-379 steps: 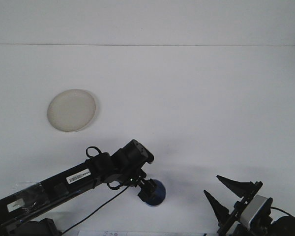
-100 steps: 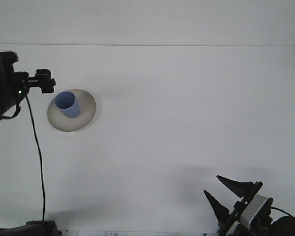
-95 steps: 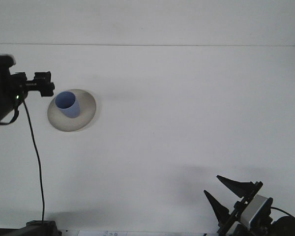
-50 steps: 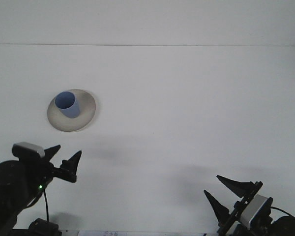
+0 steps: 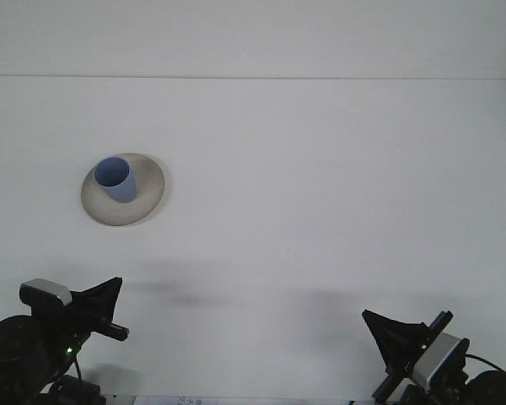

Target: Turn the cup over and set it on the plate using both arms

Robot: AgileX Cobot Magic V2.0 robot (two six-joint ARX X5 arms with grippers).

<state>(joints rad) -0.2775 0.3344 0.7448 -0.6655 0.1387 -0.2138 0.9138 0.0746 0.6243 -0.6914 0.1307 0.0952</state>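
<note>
Both our claws have drawn back low; left claw (image 5: 101, 308) and right claw (image 5: 396, 342) look closed, empty. Cup (image 5: 115, 179) stands upright on plate (image 5: 148, 190); we retreat clear of it.

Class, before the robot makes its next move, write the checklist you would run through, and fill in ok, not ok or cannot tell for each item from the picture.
1. Cup on the plate: ok, it stands inside the rim.
2. Cup mouth up: ok, the open mouth faces upward.
3. Left gripper clear of the cup: ok, it sits low at the near edge, well apart from the plate.
4. Right gripper clear of the cup: ok, it sits at the near right corner, far from the plate.
5. Grippers holding nothing: ok, nothing shows in either one.
6. Fingers open or shut: ok, shut on both grippers.
</note>
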